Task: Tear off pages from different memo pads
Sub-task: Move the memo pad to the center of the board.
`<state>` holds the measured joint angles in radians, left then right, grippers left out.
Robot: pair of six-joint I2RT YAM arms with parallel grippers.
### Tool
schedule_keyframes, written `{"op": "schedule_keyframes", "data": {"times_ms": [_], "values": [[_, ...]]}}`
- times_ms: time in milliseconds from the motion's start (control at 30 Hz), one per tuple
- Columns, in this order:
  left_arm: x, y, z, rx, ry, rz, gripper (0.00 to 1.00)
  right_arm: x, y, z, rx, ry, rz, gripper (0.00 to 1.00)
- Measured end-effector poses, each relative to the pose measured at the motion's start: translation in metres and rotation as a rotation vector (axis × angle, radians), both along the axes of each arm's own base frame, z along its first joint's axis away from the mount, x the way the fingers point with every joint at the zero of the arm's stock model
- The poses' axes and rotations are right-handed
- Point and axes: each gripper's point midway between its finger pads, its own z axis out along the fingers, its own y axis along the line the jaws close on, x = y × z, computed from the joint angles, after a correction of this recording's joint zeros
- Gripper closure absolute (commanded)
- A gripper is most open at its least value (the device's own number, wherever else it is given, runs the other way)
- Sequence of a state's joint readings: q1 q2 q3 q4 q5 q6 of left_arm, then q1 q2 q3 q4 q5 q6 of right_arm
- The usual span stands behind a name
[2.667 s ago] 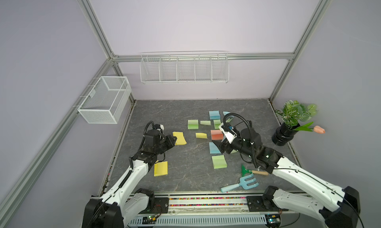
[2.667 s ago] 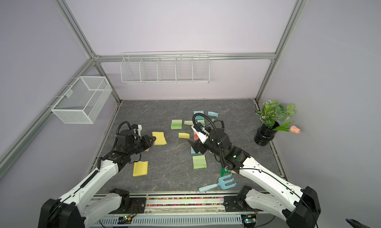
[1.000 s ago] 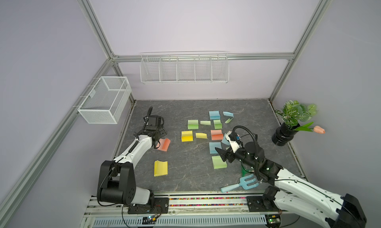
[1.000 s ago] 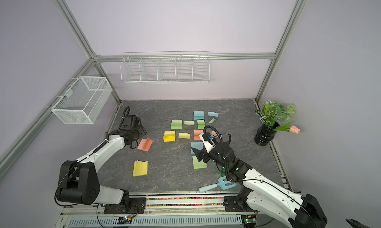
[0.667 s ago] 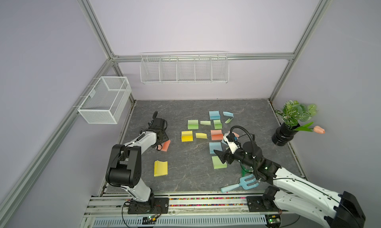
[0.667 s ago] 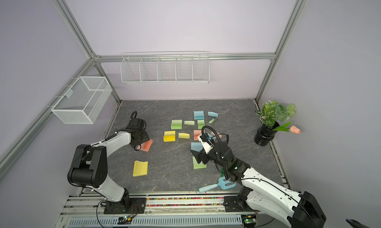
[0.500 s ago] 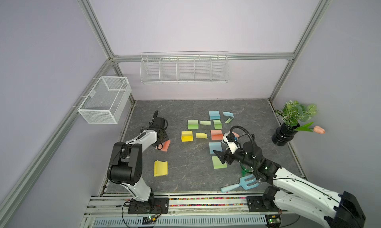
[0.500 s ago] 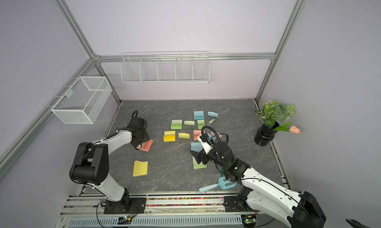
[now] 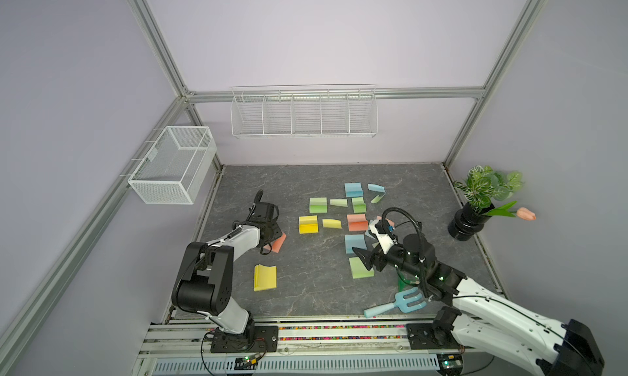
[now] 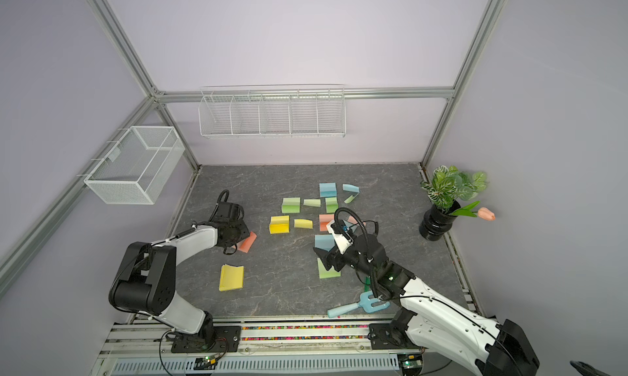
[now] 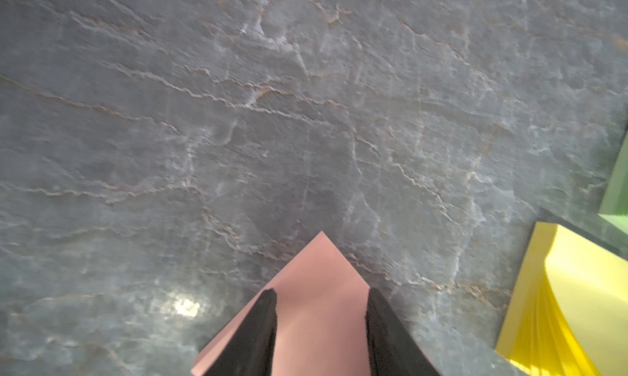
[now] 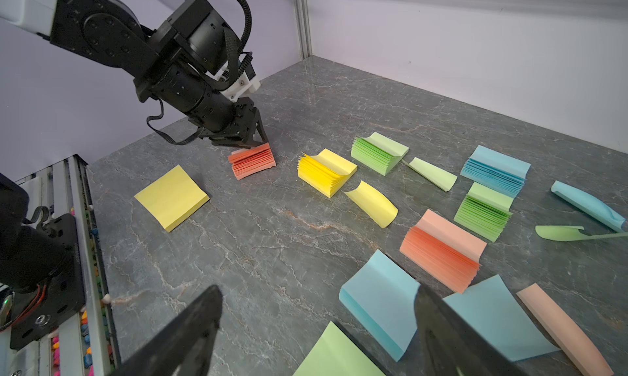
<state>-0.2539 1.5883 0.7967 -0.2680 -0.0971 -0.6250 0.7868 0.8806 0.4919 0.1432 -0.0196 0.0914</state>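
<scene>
Lilac walls close in a grey marbled bench (image 9: pixel 306 180) strewn with pastel memo pads and a few curled loose pages, such as a yellow page (image 12: pixel 372 202) and a light green page (image 12: pixel 431 174), mostly from the middle toward the right edge. Near the left edge the salmon-orange pad (image 12: pixel 253 160) lies apart from the rest. The left jaws are down at it, standing partly apart over its top sheet (image 11: pixel 319 289) and clamped on nothing. Whether the tips touch the paper I cannot tell. The right jaws hang wide apart and empty over the light green pad (image 9: pixel 360 271) toward the front edge, just beside a light blue pad (image 12: pixel 377 299). The step in hand looks like taking a page from the salmon-orange pad. Next, the left jaws would need to pinch only the top sheet at its free edge and peel toward the glued side. With nothing bracing the block, it may lift whole.
</scene>
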Motion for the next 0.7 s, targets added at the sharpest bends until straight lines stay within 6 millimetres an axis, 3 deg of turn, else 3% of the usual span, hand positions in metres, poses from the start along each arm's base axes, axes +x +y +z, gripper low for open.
{"op": "schedule_keyframes", "data": {"times_ms": [433, 700], "values": [[-0.043, -0.085, 0.002, -0.07, -0.06, -0.184, 0.6, 0.002, -0.005, 0.007, 0.018, -0.013, -0.034, 0.11], [-0.095, -0.142, 0.003, -0.152, -0.06, -0.302, 0.6, 0.006, -0.009, 0.007, 0.014, -0.017, -0.067, 0.11]]}}
